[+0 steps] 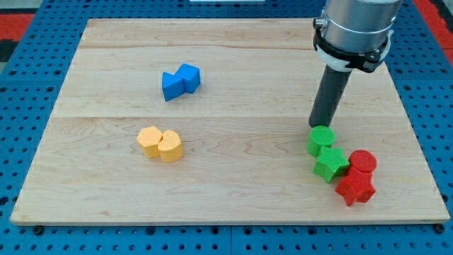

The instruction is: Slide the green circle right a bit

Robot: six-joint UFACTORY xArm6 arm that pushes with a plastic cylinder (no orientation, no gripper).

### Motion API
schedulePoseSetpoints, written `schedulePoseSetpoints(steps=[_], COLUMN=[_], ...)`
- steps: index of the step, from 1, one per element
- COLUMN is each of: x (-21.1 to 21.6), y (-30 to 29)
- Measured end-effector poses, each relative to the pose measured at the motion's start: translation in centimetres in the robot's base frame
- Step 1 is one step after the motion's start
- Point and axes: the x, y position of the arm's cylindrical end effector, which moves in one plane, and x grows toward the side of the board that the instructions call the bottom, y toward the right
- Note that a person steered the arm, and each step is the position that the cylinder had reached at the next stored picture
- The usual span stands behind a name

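Observation:
The green circle (320, 140) is a short green cylinder at the board's lower right. My tip (321, 126) stands right behind it, at its top edge in the view, touching or nearly touching it. A green star-shaped block (330, 163) lies just below and right of the circle, touching it. A red circle (363, 162) and a red star-shaped block (354, 188) sit to the right of and below the green star.
Two blue blocks (180, 81) lie joined at the upper left of centre. Two yellow blocks (160, 143) lie joined at the lower left. The wooden board (226, 198) ends close to the red blocks at the view's right; blue pegboard surrounds it.

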Motion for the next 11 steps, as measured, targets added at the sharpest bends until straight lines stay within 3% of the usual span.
schedulePoseSetpoints(steps=[4, 6, 7, 11], x=[0.3, -0.7, 1.6, 1.2], y=[1.9, -3.4, -4.1, -0.4])
